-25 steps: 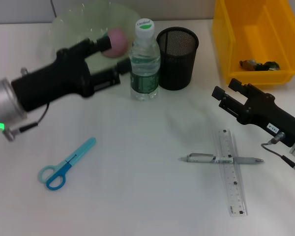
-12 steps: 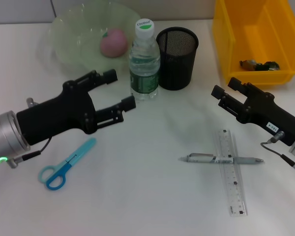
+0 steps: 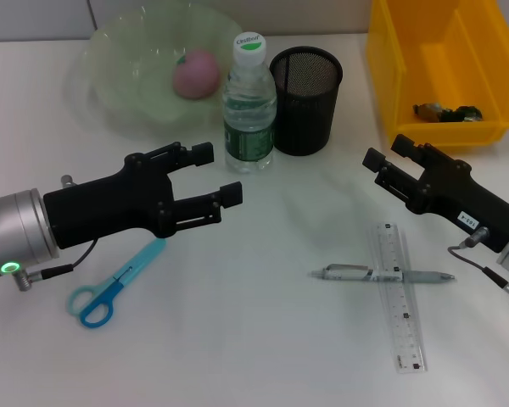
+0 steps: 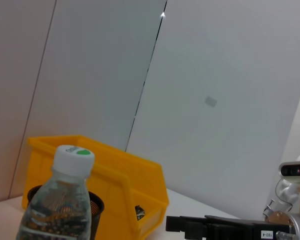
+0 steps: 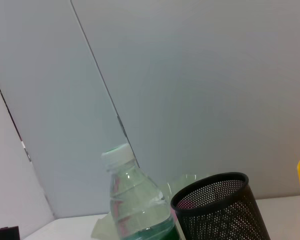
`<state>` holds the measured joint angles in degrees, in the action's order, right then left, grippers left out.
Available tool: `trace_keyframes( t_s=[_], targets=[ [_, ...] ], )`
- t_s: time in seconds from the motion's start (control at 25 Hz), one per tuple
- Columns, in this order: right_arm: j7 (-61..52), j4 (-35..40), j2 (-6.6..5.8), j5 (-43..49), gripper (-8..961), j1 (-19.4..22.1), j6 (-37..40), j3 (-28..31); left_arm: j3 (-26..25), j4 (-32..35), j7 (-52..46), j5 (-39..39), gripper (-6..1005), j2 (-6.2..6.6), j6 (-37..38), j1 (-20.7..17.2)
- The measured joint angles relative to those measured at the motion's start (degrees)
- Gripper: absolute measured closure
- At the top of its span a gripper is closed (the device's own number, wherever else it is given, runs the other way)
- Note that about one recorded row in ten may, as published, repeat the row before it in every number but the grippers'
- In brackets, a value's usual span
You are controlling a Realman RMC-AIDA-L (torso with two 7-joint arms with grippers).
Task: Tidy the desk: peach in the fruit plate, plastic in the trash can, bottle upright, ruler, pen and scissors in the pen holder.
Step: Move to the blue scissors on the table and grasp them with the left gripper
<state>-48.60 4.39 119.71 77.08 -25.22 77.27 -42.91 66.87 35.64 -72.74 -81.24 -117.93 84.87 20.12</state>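
Observation:
The pink peach (image 3: 195, 73) lies in the pale green fruit plate (image 3: 123, 68) at the back left. Beside it the bottle (image 3: 249, 102) (image 4: 60, 205) (image 5: 135, 200) stands upright, next to the black mesh pen holder (image 3: 305, 100) (image 5: 220, 205). My left gripper (image 3: 219, 172) hovers open and empty in front of the bottle, with the blue scissors (image 3: 110, 284) lying flat below the arm. The pen (image 3: 382, 274) lies across the clear ruler (image 3: 400, 297) at the front right. Just behind them my right gripper (image 3: 388, 153) is open and empty. Dark plastic (image 3: 445, 112) lies in the yellow trash can (image 3: 441, 68).
The trash can (image 4: 115, 185) stands at the back right, close behind the right arm. The plate, bottle and pen holder form a row along the back of the white table (image 3: 263, 339). A grey wall rises behind the desk.
My left gripper has drawn back from the fruit plate toward the table's front and now hangs in front of the bottle; the peach stays in the plate. The right arm has not moved.

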Motion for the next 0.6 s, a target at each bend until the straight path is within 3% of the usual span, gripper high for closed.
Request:
trace_keyframes(
  t_s=[0.2,0.32,0.44,0.56,0.6],
  targets=[
    [0.0,0.0,0.0,0.0,301,0.07,-0.02,-0.16,0.03,0.14,-1.01,-0.33,186,0.09,-0.76,0.03],
    [0.0,0.0,0.0,0.0,301,0.08,-0.02,-0.16,0.09,3.13,-8.06,-3.32,186,1.07,-1.83,0.21],
    [0.0,0.0,0.0,0.0,300,0.07,-0.21,-0.2,-0.07,11.7,-23.23,-12.39,186,2.38,-2.59,0.26],
    [0.0,0.0,0.0,0.03,300,0.0,-0.51,-0.31,-0.22,15.45,-28.7,-16.47,185,2.7,-2.57,0.27],
    [0.0,0.0,0.0,0.06,300,-0.04,-0.53,-0.35,-0.43,20.65,-36.23,-22.73,185,2.79,-2.3,0.36]
  ],
)
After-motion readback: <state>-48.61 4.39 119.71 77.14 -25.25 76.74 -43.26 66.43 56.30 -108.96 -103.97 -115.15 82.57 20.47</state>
